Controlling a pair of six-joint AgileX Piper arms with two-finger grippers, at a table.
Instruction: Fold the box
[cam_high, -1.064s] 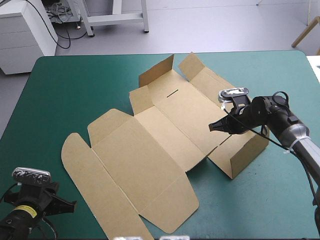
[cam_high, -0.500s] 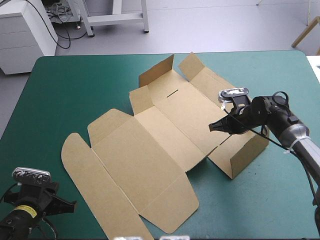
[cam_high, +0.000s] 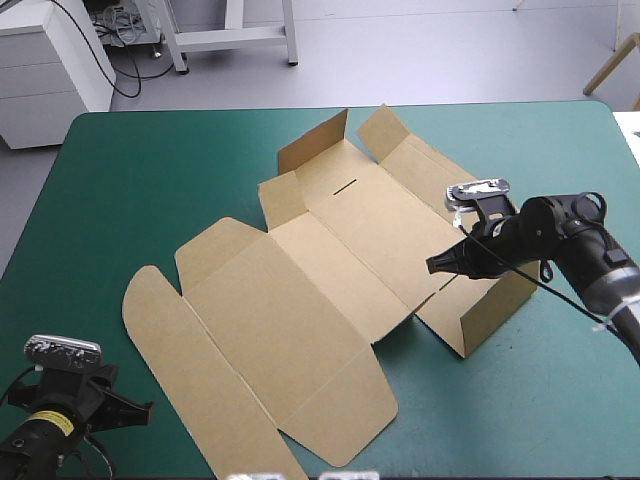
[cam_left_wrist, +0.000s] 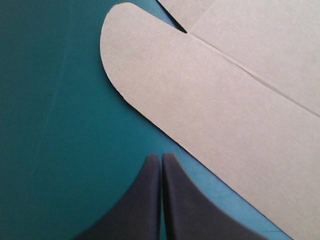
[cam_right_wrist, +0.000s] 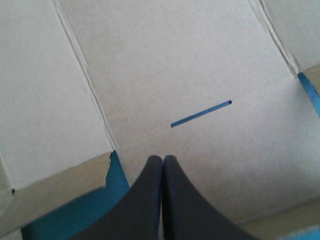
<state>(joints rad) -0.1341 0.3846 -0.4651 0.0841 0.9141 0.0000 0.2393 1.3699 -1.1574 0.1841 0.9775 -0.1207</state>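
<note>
Right claw (cam_high: 433, 265) closed (empty) over box (cam_high: 290, 310).

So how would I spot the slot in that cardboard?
Across the middle of the teal-green table lies the brown box, opened mostly flat. On its panel nearest the far edge, between two raised flaps, is the slot: a short thin cut showing the cover through it, one of two slots visible in the board.

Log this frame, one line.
box: mostly flat, right wall raised | left tool: shut, over teal-green cover beside rounded flap | right tool: shut, over slotted panel
</note>
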